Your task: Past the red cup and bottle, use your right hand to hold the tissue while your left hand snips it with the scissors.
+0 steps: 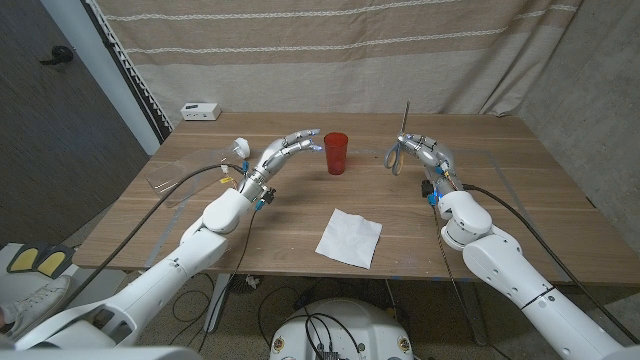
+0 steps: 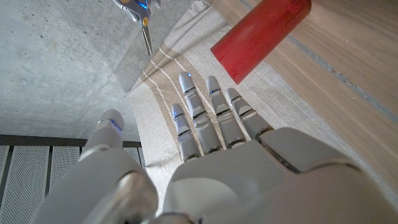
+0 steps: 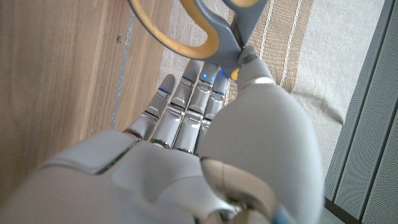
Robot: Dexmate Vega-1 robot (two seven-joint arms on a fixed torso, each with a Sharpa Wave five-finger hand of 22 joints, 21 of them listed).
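Now — right hand (image 1: pixel 428 152) grips scissors (image 1: pixel 402 140) | left hand (image 1: pixel 287 150) spread — holds nothing

Wooden table (image 1: pixel 520 180): red cup (image 1: pixel 336 153) standing at centre back, white tissue (image 1: pixel 349 238) lying nearer the front edge, clear bottle (image 1: pixel 185 172) lying well left of cup.

Head view — high, looking down and forward over the whole counter (image 1: pixel 520 190) to the curtain (image 1: pixel 330 50). Left wrist view — close behind its own fingers (image 2: pixel 214 118), facing the red cup (image 2: pixel 261 34) and the curtain. Right wrist view — closer still, facing the same curtain past the scissors (image 3: pixel 186 28).
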